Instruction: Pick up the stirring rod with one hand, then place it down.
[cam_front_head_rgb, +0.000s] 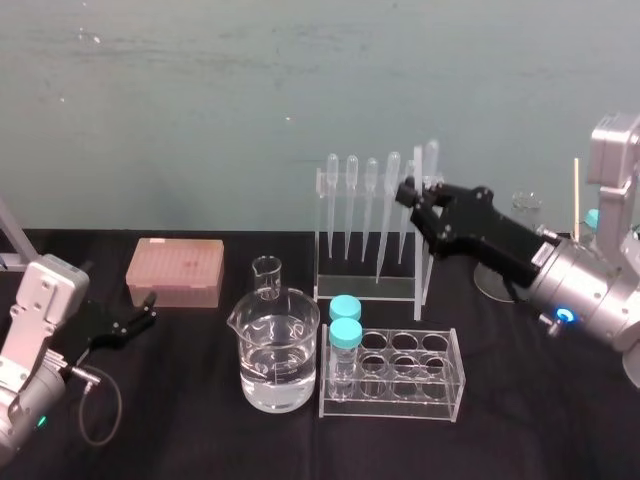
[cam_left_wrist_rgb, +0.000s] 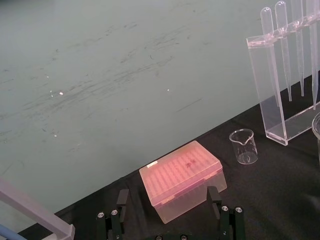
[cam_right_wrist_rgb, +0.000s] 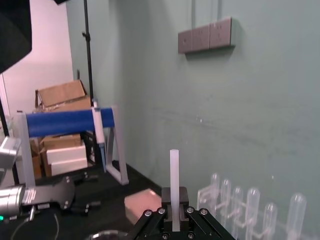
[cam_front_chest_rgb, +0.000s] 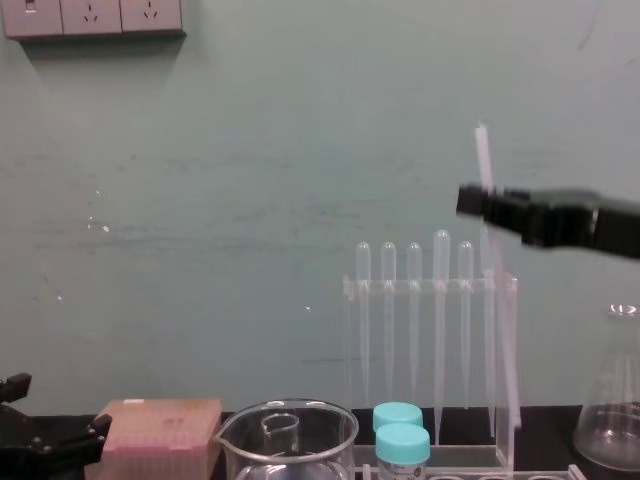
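Because the rod outreaches the rack, I have the right gripper with jaws clamped on it above the pipettes; the left gripper sits parked on the bench, jaws apart.

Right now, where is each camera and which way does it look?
Head: high up, looking down at the table; left gripper and right gripper show.
Chest: lower, facing the wall; right gripper holding the rod shows.
Left wrist: on the left arm, facing the pink box; open fingers show.
Right wrist: on the right arm, facing the wall; fingers clamp the rod.
Head and chest share the dropper rack.
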